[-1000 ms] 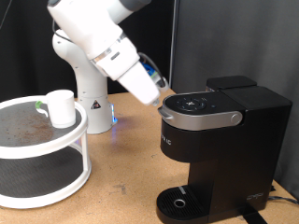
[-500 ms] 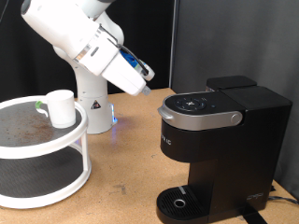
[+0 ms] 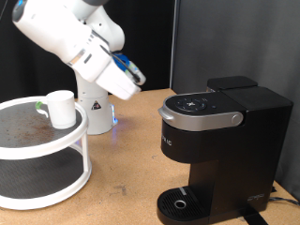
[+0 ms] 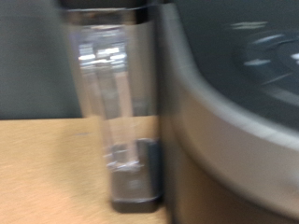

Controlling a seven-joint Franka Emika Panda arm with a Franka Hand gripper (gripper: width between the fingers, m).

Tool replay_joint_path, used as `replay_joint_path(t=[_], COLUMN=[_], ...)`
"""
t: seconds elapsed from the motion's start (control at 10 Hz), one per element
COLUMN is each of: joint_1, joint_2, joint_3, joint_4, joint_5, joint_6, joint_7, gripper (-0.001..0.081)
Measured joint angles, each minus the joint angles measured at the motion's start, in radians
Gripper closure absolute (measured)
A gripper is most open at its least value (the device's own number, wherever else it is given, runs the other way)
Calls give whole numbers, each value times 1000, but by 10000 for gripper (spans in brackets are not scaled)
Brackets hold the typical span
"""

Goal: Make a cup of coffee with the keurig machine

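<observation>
The black keurig machine (image 3: 214,141) stands at the exterior view's right with its silver-grey lid (image 3: 199,111) down and its round drip tray (image 3: 178,202) bare. The white cup (image 3: 61,108) stands on the top tier of a round white shelf (image 3: 56,150) at the left. My gripper (image 3: 137,82) hangs in the air between them, left of the lid and touching nothing. Nothing shows between its fingers. The wrist view is blurred: it shows the machine's grey lid edge (image 4: 220,131) and a clear water tank (image 4: 112,103), and no fingers.
A bit of green shows on the handle of the cup on the shelf. The robot's white base (image 3: 92,105) stands behind on the wooden table (image 3: 127,173). A black curtain hangs at the back.
The arm has swung left and up, away from the machine's lid, which it was close to a second ago. The cup and machine have not moved.
</observation>
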Motion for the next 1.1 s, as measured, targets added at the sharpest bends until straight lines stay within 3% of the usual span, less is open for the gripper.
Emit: replay_joint_path(t=[0.2,0.4,0.5,0.6,0.7,0.8,0.9,1.1], joint_1=[-38,-63,-63,-68,-76,-86,-100,-125], joint_2=[-34,-69,-66,-69,-90,-130,-173,-236], joint_3=[-18,-44,-41,-26,-3,2,-12,-61], joint_4=[-2,-3,-5,-23,-65,-110,-132,-135], joint_5=[-149,-196,-196,-196,-178,-156,-154,-165], joint_6=[-88,-163,-149,-76,57,128,118,22], joint_7=[-48,-78,-66,-15,2,-2,-16,-65], gripper=[801,801,801,801,801,801,801,801])
